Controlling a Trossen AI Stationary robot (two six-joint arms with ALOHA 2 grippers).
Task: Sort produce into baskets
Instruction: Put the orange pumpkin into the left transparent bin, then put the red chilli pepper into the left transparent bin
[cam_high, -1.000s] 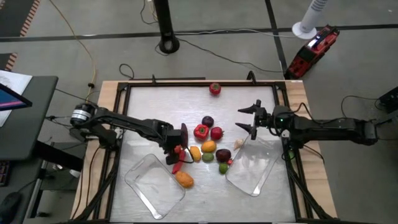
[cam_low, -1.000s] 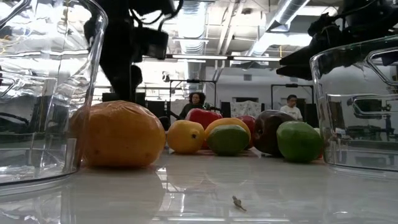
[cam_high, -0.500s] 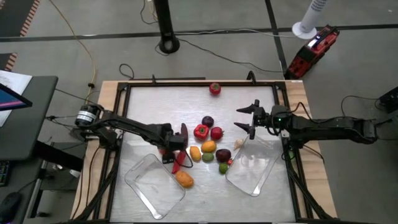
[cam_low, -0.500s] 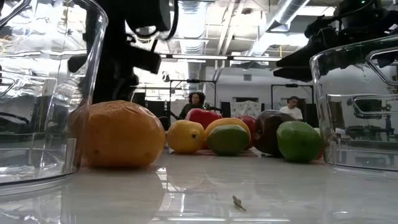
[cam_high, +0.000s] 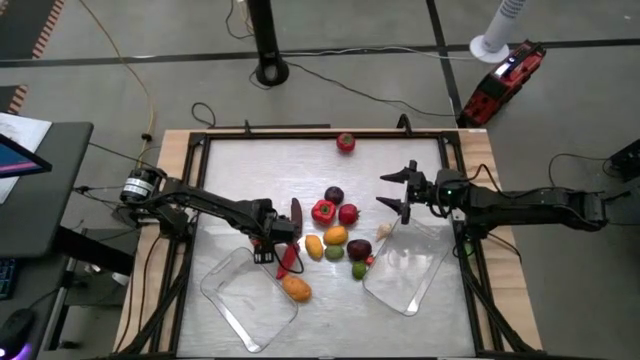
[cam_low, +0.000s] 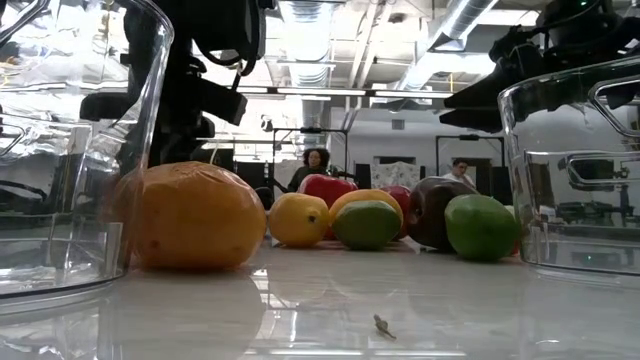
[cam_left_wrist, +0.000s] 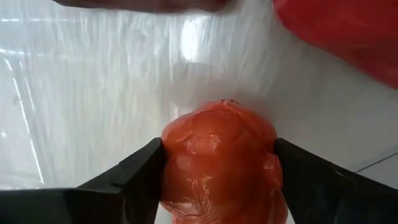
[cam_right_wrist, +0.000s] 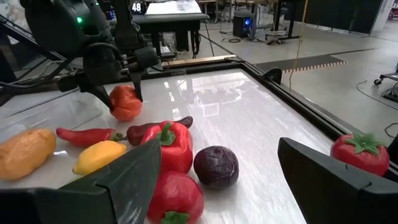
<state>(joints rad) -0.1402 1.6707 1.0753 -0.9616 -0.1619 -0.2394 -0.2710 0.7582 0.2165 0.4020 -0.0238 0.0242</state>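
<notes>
Carrying item: left gripper (cam_left_wrist: 217, 162) clamps an orange-red tomato (cam_left_wrist: 219, 163); lower gently inside left basket (cam_high: 240, 297). Right gripper (cam_high: 392, 192) wide, idle.

Two slim, dark, near-black arms of jointed tubular segments, thicker at the base joints and narrowing toward the wrists. On the left arm (cam_high: 205, 205), a round silver-grey cap with a dark centre at the base joint, plus thin black cables looping beside it. On the right arm (cam_high: 530, 208), a small green light near the wrist and black cabling trailing off the far end. Left gripper (cam_high: 283, 240) with matt black, flat, tapering fingers (cam_left_wrist: 134, 171) showing straight bevelled edges. Right gripper (cam_high: 398, 190) likewise matt black, broad, wedge-shaped fingers (cam_right_wrist: 323, 171) with smooth faces.
</notes>
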